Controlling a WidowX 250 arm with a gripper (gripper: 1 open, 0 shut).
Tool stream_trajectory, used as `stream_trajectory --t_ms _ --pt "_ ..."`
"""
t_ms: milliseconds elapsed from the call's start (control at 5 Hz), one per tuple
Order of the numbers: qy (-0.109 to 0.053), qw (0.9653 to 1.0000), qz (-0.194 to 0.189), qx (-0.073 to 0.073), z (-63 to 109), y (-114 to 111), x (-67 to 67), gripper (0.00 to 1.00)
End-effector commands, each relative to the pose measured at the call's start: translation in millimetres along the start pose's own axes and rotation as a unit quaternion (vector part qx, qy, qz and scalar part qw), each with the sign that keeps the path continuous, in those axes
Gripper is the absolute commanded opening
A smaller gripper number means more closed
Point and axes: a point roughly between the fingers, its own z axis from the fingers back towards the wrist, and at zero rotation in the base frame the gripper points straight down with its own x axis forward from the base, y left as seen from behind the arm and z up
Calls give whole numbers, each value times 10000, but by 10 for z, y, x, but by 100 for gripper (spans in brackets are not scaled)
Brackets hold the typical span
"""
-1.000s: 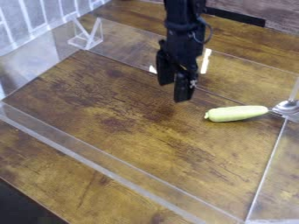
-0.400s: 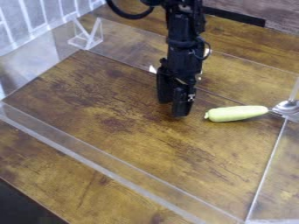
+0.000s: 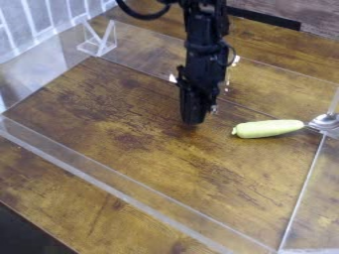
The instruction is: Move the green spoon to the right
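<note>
The surface (image 3: 119, 129) is dark, worn wood grain, bounded by a low clear plastic wall along its near and right-hand edges. The black robot arm descends from the top of the view and points straight down. Its tool (image 3: 193, 118) stands low over the wood, tips at or just above it; the fingers are drawn together, and nothing is seen clamped between them. The green spoon (image 3: 268, 128) lies flat on the surface to the right of the tool, near it but clearly apart, no contact. Its yellow-green body runs roughly left to right, the silvery-grey end (image 3: 323, 121) on the far side from the tool, at the right-hand clear wall. A small clear plastic stand (image 3: 97, 40) sits well to the upper left of the tool.
</note>
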Motion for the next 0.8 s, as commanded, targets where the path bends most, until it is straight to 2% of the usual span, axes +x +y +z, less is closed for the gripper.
stream_trajectory --t_ms 0,200,400,600 --pt "-454 9987 113 214 436 -38 -57 100" --pt "-435 9988 216 99 435 -64 -40 100" --pt "-383 9989 268 64 445 -43 4 100" --pt "-250 9997 74 7 533 -37 -63 100"
